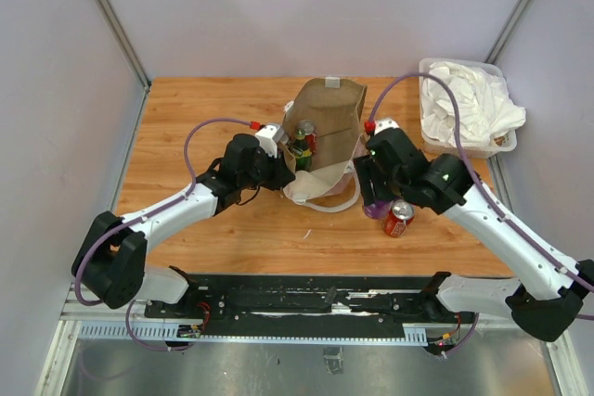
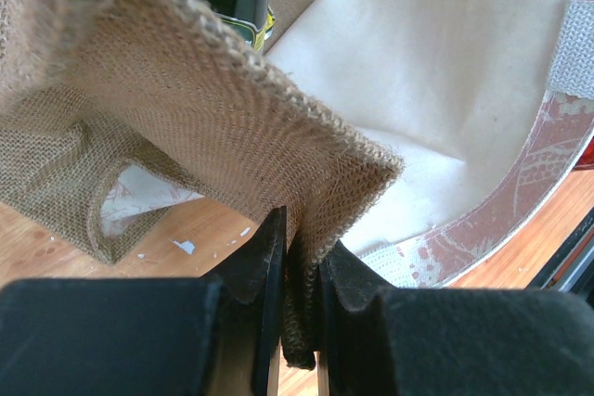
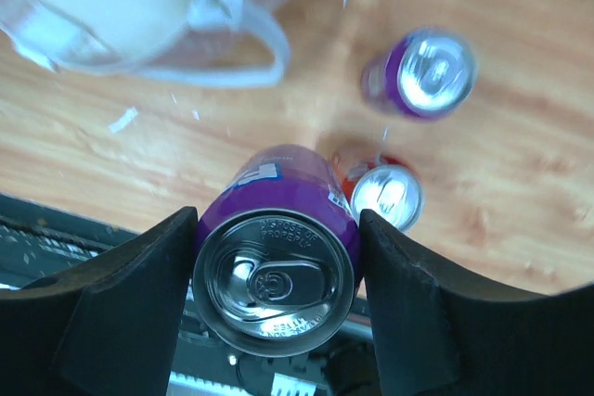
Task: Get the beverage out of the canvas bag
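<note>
Over the wooden table (image 1: pixel 204 108), left pincer (image 2: pixel 302 248) pinches the canvas bag (image 2: pixel 213 127); right pincer (image 3: pixel 278 224) grips a purple can (image 3: pixel 277 289).

Top camera looks steeply down on the table (image 1: pixel 186 220); both wrist cameras sit close, all sharing the canvas bag (image 1: pixel 329 116).

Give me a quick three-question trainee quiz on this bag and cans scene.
1. True or false: the left gripper is shut on the rim of the canvas bag.
2. What does the right gripper hold? A) a mug B) a purple can C) a spoon
3. Fill in: inside the bag there is a green ___.
Key: 1 true; 2 B; 3 bottle.
</note>
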